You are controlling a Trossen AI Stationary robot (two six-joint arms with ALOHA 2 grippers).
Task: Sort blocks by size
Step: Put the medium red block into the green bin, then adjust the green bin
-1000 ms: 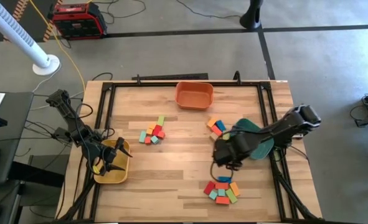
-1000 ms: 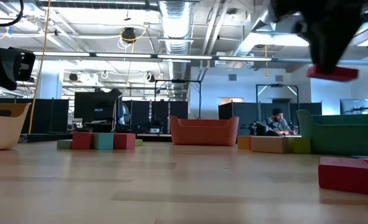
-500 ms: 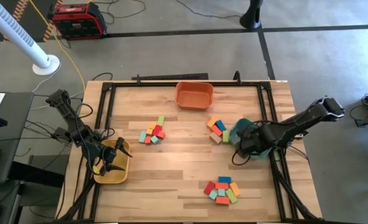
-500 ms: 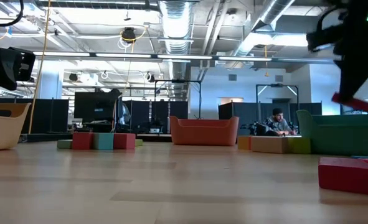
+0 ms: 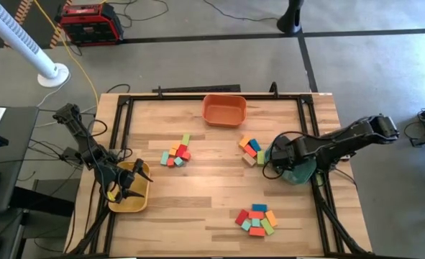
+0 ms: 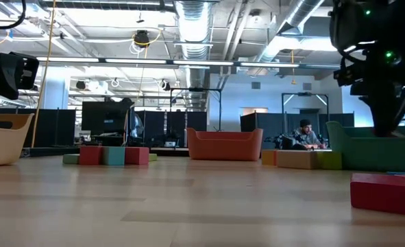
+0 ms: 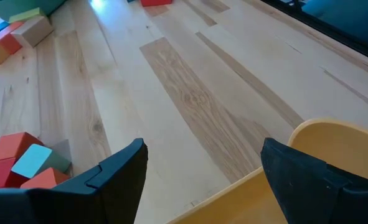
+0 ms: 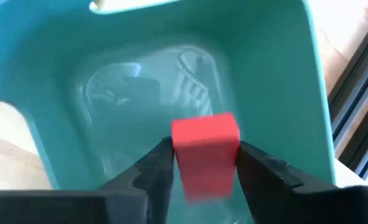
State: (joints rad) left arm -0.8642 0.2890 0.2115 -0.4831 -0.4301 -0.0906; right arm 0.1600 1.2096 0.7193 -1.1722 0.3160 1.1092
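One red block [image 8: 204, 152] between claw fingers, right wrist view only.

The table [image 5: 212, 187] is pale planked wood, smooth with a soft sheen. The green tray [image 8: 277, 68] looks like glossy plastic; the red block [image 8: 203, 146] is matt painted.

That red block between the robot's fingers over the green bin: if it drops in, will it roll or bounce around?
Probably not. The red block has flat faces and square edges, so it should land and sit rather than roll. It looks like stiff painted wood, likely light, so at most a small hop. The green bin has high walls that should contain it.
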